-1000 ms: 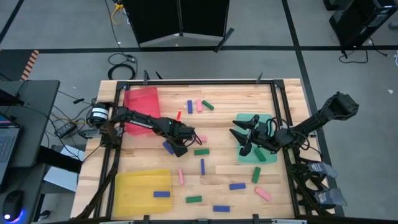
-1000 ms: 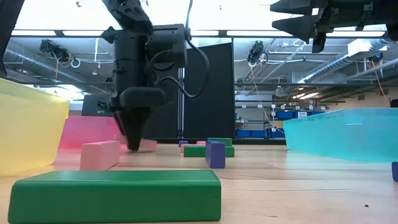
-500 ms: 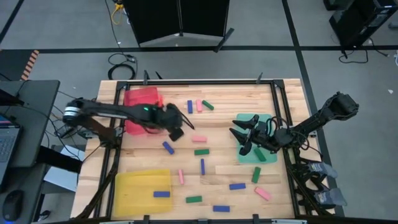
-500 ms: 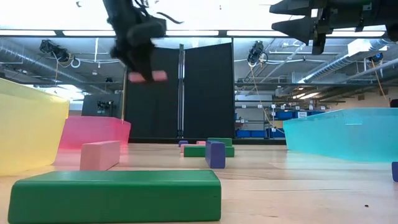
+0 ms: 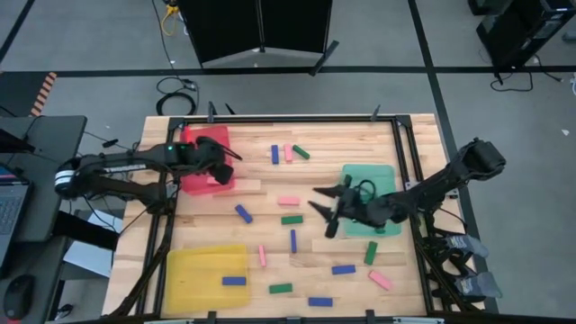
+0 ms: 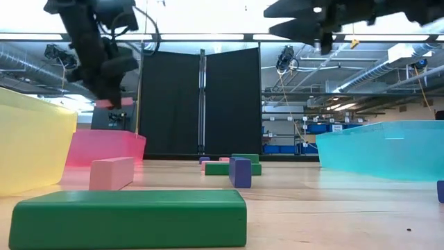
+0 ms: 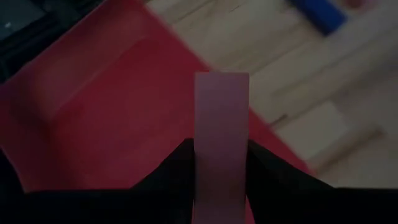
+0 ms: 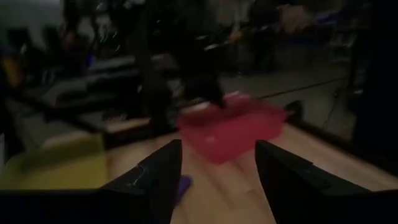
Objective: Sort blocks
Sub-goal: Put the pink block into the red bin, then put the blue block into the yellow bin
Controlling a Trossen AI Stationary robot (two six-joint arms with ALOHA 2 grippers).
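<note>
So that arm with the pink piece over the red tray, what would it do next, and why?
Probably open its fingers and let go. The left gripper is shut on a pink block and hangs above the red tray, so a drop should land the block inside. The right gripper is open above the table, away from the tray.

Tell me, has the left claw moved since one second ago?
Yes. In the high view the left claw, shut on a pink block, went from mid-table to above the red tray.
</note>
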